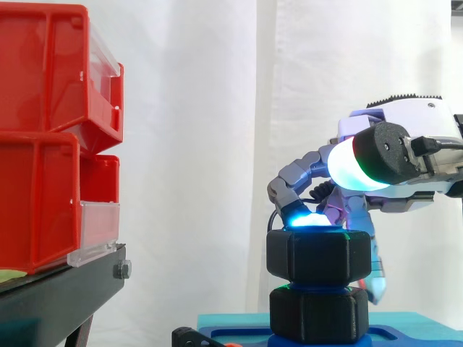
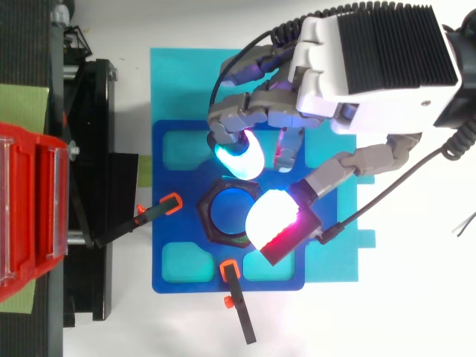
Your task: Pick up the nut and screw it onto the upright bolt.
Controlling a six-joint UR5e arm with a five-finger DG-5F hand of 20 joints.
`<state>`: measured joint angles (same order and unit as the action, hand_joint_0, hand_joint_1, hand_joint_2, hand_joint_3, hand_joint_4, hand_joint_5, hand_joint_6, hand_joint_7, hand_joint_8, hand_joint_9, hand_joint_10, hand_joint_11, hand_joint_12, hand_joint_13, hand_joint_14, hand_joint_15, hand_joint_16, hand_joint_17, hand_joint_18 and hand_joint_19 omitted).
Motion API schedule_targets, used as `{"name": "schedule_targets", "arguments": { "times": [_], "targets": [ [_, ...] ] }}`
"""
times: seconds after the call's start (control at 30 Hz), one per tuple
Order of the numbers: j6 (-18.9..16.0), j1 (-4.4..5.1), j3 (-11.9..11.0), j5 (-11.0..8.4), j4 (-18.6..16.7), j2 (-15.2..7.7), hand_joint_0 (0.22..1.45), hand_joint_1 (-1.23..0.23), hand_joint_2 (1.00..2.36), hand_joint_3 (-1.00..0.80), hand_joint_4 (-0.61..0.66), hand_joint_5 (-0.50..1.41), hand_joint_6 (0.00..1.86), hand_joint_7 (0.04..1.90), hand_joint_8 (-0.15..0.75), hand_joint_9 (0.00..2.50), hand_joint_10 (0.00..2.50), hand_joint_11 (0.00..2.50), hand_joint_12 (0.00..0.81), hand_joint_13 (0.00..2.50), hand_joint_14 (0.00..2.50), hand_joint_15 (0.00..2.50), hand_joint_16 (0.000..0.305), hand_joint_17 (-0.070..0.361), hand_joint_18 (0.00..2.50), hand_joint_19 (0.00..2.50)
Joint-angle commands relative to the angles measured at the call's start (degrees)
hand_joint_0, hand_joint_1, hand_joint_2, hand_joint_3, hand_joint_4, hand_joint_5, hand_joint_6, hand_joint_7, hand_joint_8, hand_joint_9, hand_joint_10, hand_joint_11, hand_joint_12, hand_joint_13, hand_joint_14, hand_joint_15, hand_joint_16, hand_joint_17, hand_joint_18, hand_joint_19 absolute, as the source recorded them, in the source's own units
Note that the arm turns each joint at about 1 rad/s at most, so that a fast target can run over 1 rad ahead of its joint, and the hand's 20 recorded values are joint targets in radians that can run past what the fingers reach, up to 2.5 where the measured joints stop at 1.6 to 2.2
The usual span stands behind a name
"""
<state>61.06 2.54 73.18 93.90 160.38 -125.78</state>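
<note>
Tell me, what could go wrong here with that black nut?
The nut sits high on the blue bolt, above a black hex piece. If it goes on crooked, the threads may jam. The hand seems to meet it near its top rim, so it might slip off while turning.
</note>
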Motion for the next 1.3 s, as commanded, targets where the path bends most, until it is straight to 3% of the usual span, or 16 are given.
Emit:
{"name": "schedule_targets", "arguments": {
  "times": [0.0, 0.03, 0.17, 0.27, 0.47, 0.63, 0.8, 1.0, 1.27],
  "targets": [
    [0.02, -0.17, -0.05, 0.23, -0.07, 0.01, 0.52, -0.28, 1.00, -0.50, 0.14, 0.09, 0.54, 1.41, 0.205, 1.66, 0.00, 0.03, 0.173, 1.11, 0.00, 0.00, 0.013, 0.030, 0.73, 0.00],
    [0.02, -0.26, -0.05, 0.23, -0.07, 0.01, 0.52, -0.27, 1.00, -0.50, 0.16, 0.08, 0.50, 1.46, 0.234, 1.63, 0.00, 0.04, 0.191, 1.09, 0.00, 0.00, 0.015, 0.033, 0.68, 0.00],
    [0.02, -0.43, -0.32, 0.49, -0.07, 0.01, 0.51, -0.25, 1.00, -0.50, 0.21, -0.02, 0.51, 1.14, 0.297, 1.41, 0.00, 0.06, 0.249, 0.98, 0.00, 0.00, 0.021, 0.046, 0.55, 0.00],
    [0.02, -0.61, -2.08, 1.19, 0.20, 0.01, 0.51, -0.25, 1.00, -0.50, 0.24, -0.10, 0.50, 0.91, 0.299, 1.24, 0.00, 0.04, 0.276, 0.86, 0.00, 0.00, 0.026, 0.058, 0.50, 0.00],
    [1.08, -0.78, -3.92, 1.55, 1.78, 0.01, 0.49, -0.25, 1.00, -0.50, 0.18, -0.17, 0.50, 0.69, 0.277, 0.97, 0.00, 0.00, 0.317, 0.68, 0.00, 0.00, 0.034, 0.076, 0.39, 0.00],
    [5.56, -0.43, -3.83, 1.55, 1.78, 0.01, 0.48, -0.25, 1.00, -0.50, 0.15, -0.19, 0.50, 0.62, 0.258, 0.81, 0.00, 0.00, 0.322, 0.58, 0.00, 0.00, 0.037, 0.082, 0.29, 0.00],
    [5.56, 0.01, -3.83, 1.46, 2.13, 0.01, 0.47, -0.26, 1.00, -0.50, 0.11, -0.20, 0.50, 0.57, 0.236, 0.57, 0.00, 0.00, 0.326, 0.31, 0.00, 0.00, 0.039, 0.087, 0.00, 0.00],
    [5.47, 0.80, -3.83, 1.19, 3.01, 0.01, 0.46, -0.23, 1.00, -0.50, 0.08, -0.22, 0.50, 0.55, 0.210, 0.28, 0.00, 0.00, 0.336, 0.00, 0.00, 0.00, 0.047, 0.106, 0.00, 0.00],
    [5.12, 2.03, -3.83, 1.11, 3.10, 0.01, 0.45, -0.22, 1.00, -0.50, 0.08, -0.23, 0.50, 0.54, 0.198, 0.16, 0.00, 0.00, 0.339, 0.00, 0.00, 0.00, 0.050, 0.113, 0.00, 0.00]
  ]
}}
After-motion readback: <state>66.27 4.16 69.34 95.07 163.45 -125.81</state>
